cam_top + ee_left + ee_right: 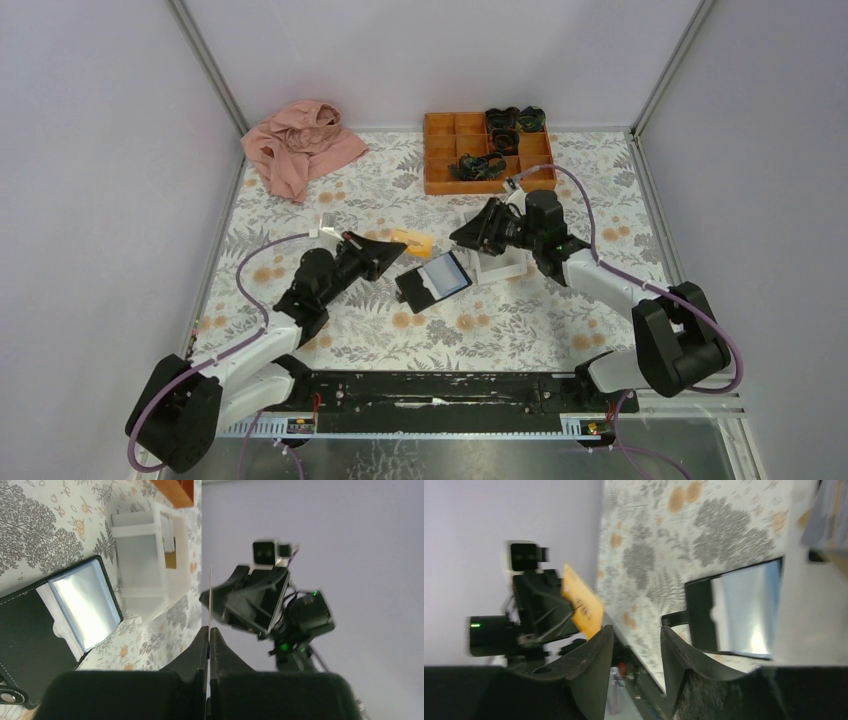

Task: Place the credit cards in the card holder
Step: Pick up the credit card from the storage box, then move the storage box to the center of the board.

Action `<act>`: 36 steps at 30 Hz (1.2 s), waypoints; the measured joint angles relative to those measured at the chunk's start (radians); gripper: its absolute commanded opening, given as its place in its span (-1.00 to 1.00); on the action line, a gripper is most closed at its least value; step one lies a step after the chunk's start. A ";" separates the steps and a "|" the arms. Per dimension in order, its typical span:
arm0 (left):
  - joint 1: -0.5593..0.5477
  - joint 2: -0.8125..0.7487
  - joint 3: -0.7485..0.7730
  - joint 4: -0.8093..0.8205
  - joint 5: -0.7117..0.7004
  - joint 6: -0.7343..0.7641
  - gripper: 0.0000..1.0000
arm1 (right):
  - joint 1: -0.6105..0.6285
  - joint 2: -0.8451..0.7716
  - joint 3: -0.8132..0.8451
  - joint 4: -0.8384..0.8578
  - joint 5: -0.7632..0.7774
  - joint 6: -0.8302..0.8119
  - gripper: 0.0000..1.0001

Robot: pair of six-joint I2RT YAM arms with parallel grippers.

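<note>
Left gripper [393,250] pinched shut on a thin orange-yellow rectangular credit card [412,241], just up and left of the flat black card holder with light-blue pocket panels [436,279], spread open on the floral tablecloth [520,320]. Right gripper [462,236] with jaws parted, nothing between them, just up and right of the holder, near a small white rectangular tray [503,265]. From the left wrist, only the card's edge [210,592], a thin line rising from closed fingertips. From the right wrist, its orange face [583,605] with dark print. Farther beyond the holder, from above: an orange compartment tray [485,152] and a crumpled pink cloth [300,148].
</note>
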 measured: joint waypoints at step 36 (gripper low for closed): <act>0.005 0.160 0.284 -0.533 0.213 0.346 -1.00 | 0.023 0.190 0.604 -0.975 0.713 -0.734 -0.70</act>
